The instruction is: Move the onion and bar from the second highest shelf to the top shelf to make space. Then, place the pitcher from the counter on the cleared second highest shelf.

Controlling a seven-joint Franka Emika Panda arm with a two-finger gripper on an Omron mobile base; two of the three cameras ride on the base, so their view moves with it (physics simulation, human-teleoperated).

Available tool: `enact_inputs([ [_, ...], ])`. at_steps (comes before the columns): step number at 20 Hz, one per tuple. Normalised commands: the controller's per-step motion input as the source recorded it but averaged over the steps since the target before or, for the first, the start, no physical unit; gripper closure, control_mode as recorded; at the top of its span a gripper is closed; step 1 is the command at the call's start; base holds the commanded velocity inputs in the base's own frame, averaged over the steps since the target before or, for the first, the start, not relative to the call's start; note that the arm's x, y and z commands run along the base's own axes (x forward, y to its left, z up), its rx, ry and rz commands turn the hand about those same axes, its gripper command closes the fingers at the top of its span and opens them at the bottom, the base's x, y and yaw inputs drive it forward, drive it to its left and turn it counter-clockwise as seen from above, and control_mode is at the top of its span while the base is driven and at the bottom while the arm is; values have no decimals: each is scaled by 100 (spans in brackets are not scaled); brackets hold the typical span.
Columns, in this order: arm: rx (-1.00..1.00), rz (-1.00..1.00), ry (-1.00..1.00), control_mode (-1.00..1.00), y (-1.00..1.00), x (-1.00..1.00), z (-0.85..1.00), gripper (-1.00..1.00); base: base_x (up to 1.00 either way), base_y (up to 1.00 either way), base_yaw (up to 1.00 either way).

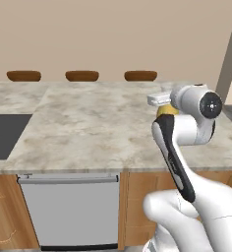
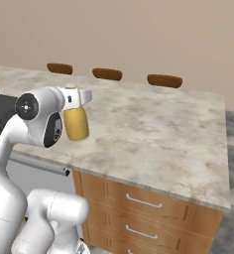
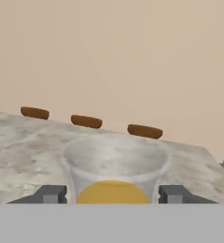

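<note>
Tool (image 3: 113, 194) clenched on the pitcher (image 2: 76, 124) at its pale neck, yellow body hanging just above the counter (image 2: 153, 134).

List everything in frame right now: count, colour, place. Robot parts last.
pitcher: 1, mustard-yellow body with pale neck, at the counter's near edge, between the gripper's fingers in the hand view
counter: 1, beige-grey marbled slab, across the middle of both base views
stool seats: 3, brown, in a row behind the counter's far edge
steel appliance door: 1, grey with a bar handle, under the counter in the left base view
wooden drawer fronts: brown with metal handles, under the counter in the right base view
dark panel: 1, dark grey, set into the counter at far left
gripper: 1, grey fingers either side of the pitcher; contact cannot be told
arm: 1, white with dark joints
</note>
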Motion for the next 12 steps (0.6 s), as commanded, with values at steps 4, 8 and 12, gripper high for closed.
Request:
enact_inputs([
  [4, 10, 0, -27, -100, 0, -7, 0, 100, 0, 0, 0],
  [8, 2, 0, -5, -100, -9, -18, 7, 100, 0, 0, 0],
  [12, 0, 0, 2, -100, -4, -1, 7, 100, 0, 0, 0],
])
